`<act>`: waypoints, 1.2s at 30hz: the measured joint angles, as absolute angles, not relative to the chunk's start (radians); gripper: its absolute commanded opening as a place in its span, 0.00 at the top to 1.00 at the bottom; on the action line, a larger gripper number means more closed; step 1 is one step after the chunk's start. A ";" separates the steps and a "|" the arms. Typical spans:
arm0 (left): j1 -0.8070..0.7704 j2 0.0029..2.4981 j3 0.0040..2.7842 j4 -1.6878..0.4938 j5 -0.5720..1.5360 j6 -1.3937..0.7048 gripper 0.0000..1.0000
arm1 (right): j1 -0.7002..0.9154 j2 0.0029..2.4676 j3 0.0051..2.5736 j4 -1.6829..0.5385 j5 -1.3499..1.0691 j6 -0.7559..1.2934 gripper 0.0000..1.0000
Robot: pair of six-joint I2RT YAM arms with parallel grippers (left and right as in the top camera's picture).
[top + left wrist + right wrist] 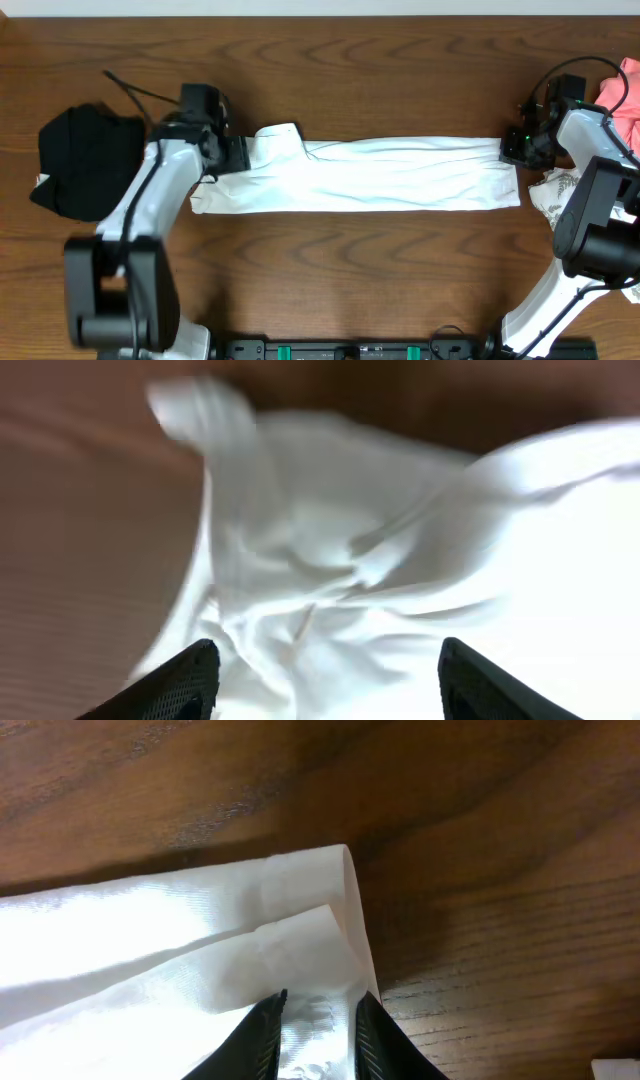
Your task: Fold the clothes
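Observation:
The white T-shirt lies as a long folded strip across the middle of the table. My left gripper is at its rumpled left end. In the left wrist view this gripper is open, its black fingers wide apart over the creased, blurred cloth. My right gripper is at the strip's right end. In the right wrist view it is part open over the layered hem corner of the T-shirt, with cloth lying loose between the two fingers.
A black garment is bunched at the left side of the table. A pink garment lies at the far right edge, with a leaf-patterned white one below it beside the right arm. Bare wood runs in front of the strip.

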State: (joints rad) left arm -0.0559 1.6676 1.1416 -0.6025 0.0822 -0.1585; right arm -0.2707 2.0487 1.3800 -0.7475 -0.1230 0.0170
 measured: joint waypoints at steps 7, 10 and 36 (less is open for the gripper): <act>-0.070 1.596 1.171 -0.463 0.176 -0.171 0.38 | -0.271 2.049 1.380 -0.750 -0.123 0.017 0.76; -0.107 1.636 1.171 -0.395 0.197 -0.180 0.39 | -0.271 2.049 1.380 -0.759 -0.123 0.017 0.77; -0.195 1.896 1.189 -0.416 0.236 -0.213 0.39 | -0.271 2.049 1.380 -0.771 -0.124 0.017 0.77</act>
State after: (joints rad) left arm -0.1947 1.8961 1.1889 -0.4156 0.2359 -0.2134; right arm -0.2707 2.0487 1.3800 -0.7712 -0.1238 0.0170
